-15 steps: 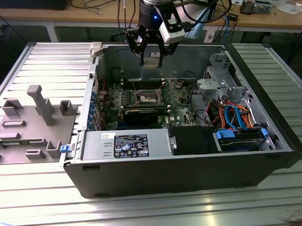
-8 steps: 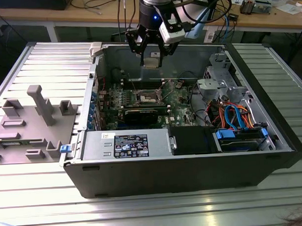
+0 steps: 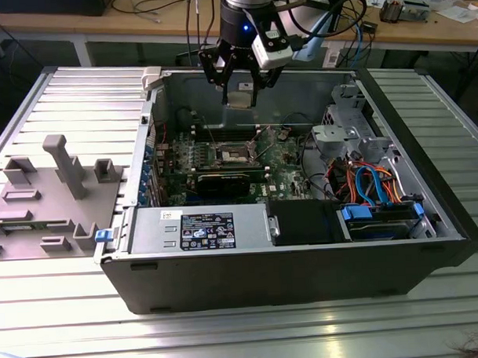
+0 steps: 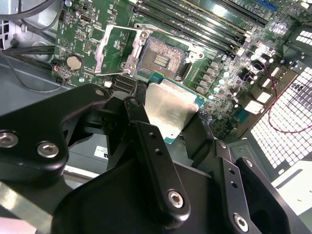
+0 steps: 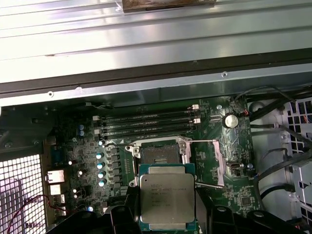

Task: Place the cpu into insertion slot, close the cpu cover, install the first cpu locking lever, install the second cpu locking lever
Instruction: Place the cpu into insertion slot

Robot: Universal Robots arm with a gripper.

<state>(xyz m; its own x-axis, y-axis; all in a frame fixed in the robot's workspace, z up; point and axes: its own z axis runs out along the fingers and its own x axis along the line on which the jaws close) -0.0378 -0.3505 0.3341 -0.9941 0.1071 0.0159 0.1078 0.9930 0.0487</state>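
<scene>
First wrist view showed you the gripper (image 5: 167, 217) clamped on the cpu (image 5: 167, 197). The chip was held flat, its edges squared with the insertion slot (image 5: 158, 155), which lay bare below it and well apart. The cpu cover (image 5: 220, 163) stood swung aside.

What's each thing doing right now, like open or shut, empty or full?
cpu, held in the air, not seated
gripper, shut on the cpu
insertion slot, empty
cpu cover, flipped open
computer case, open
</scene>
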